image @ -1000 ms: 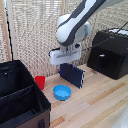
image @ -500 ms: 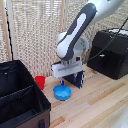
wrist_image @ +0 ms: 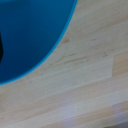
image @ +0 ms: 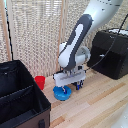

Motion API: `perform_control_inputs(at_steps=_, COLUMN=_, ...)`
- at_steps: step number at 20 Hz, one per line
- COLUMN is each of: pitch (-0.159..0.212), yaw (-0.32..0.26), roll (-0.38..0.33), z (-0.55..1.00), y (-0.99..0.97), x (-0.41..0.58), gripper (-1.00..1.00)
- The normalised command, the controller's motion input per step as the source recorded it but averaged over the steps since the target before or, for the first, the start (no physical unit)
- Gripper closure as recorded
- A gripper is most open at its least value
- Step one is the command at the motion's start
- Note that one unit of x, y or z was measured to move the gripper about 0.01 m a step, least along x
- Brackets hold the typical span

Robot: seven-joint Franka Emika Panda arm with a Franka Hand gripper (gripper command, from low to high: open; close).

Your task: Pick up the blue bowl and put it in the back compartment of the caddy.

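The blue bowl (image: 62, 93) rests on the wooden table beside the caddy (image: 22, 102), a large black box with inner dividers at the exterior view's left. My gripper (image: 65, 87) is low over the bowl, right at its rim, and its white body hides part of the bowl. In the wrist view the blue bowl (wrist_image: 30, 35) fills one corner very close up, with a dark sliver of a finger (wrist_image: 1, 50) at the picture's edge over the bowl. The jaws stand open. The caddy's compartments hold nothing that I can see.
A small red cup (image: 39, 82) stands just behind the bowl, close to the caddy wall. A black boxy machine (image: 112, 52) with a cable sits at the exterior view's right. A slatted blind backs the table.
The arm has come down, from above the table to right over the blue bowl. The bowl has not moved.
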Motion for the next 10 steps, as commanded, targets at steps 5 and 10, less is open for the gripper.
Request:
perform_control_inputs(at_steps=5, pitch=-0.014, yaw=-0.051, roll=-0.038, z=-0.21, y=0.20, x=-0.126, gripper=1.00)
perform_control_inputs(at_steps=10, pitch=-0.020, yaw=-0.028, roll=-0.049, z=-0.24, y=0.25, x=-0.115, gripper=1.00)
